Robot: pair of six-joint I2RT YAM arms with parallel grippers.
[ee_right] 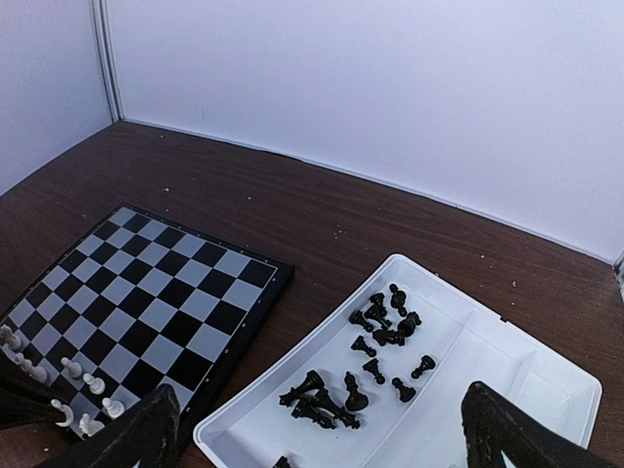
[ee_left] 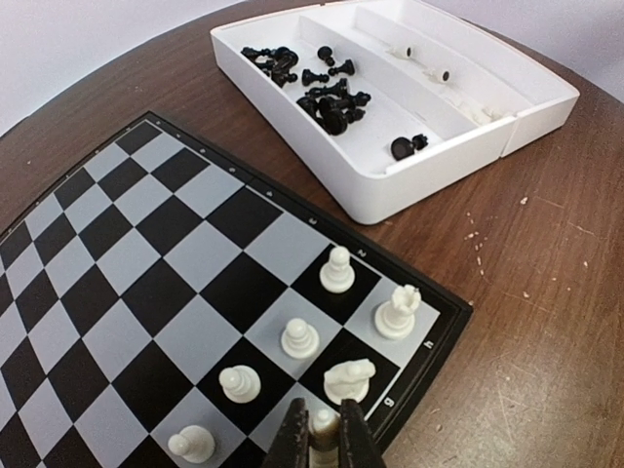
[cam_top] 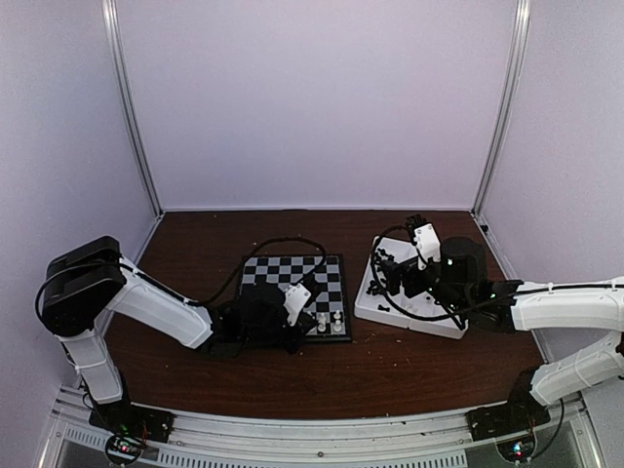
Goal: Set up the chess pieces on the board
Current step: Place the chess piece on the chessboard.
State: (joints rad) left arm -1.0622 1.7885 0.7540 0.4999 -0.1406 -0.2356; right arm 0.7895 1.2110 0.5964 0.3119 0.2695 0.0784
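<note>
The board (ee_left: pixel 146 253) lies on the brown table, with several white chess pieces at its corner: a rook (ee_left: pixel 398 310), a knight (ee_left: pixel 349 378) and pawns (ee_left: pixel 299 337). My left gripper (ee_left: pixel 324 437) is shut on a small white piece (ee_left: pixel 324 423), held upright right beside the knight at the board's near edge. I cannot tell whether it touches the square. From above, that gripper (cam_top: pixel 312 327) sits over the board's (cam_top: pixel 283 271) near right corner. My right gripper (ee_right: pixel 322 439) hangs open above the tray, its fingers (ee_right: pixel 132 434) wide apart and empty, over loose black pieces (ee_right: pixel 385 327).
The white divided tray (ee_right: pixel 292 390) stands right of the board, also seen from above (cam_top: pixel 409 322). Black pieces (ee_left: pixel 327 102) fill one compartment; a few white ones (ee_left: pixel 405 49) lie in farther ones. White walls close off the back and sides.
</note>
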